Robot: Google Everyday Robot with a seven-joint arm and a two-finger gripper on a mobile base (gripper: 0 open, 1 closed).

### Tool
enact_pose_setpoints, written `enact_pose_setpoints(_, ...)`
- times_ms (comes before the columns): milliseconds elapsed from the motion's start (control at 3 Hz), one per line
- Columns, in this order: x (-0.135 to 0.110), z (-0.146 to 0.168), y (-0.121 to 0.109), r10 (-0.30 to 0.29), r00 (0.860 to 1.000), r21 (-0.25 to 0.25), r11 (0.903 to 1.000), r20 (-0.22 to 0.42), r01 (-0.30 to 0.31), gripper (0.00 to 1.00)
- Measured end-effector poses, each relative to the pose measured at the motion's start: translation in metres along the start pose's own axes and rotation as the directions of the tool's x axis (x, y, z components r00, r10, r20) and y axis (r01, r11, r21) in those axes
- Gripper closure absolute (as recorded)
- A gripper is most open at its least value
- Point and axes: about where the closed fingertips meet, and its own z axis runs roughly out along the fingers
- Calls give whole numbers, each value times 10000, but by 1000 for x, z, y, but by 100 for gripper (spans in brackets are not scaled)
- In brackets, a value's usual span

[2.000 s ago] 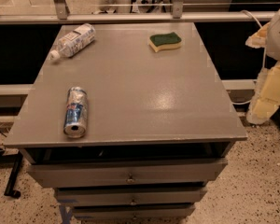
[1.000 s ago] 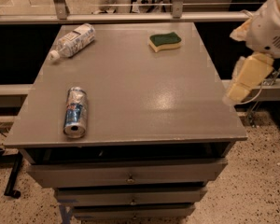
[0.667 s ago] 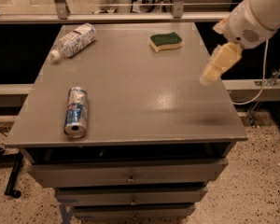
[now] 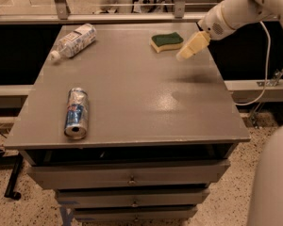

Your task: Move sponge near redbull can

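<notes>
Gripper point(image 4: 185, 53) moved beside sponge point(image 4: 166, 41), opening unclear; sponge green-topped, yellow base, wavy edge.

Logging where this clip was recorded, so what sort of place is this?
Probably a lab or workshop: a grey drawer cabinet on speckled flooring, metal railing behind, and a robot arm whose tool hovers beside the sponge.

Prob. a lab or workshop: grey metal drawer cabinet point(image 4: 132, 175) at frame centre, speckled floor point(image 4: 19, 211) bottom left, metal rail point(image 4: 108, 18) along top. Robot gripper point(image 4: 187, 50) hovers upper right, above cabinet top.
</notes>
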Motion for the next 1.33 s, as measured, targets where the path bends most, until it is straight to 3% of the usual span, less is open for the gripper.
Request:
enact_pose_setpoints(333,-6,36,-38,900,9924,221,9955,843,-921,0)
enact_pose_setpoints(667,-8,62,-67,1444,9800,559,9866,1373,-1532,0)
enact_pose_setpoints(1000,-6,80,-83,1636,9765,812,9810,1406,-1760,0)
enact_pose_setpoints(1333,-6,100,-81,1747,9763,593,9813,1274,-1833,18)
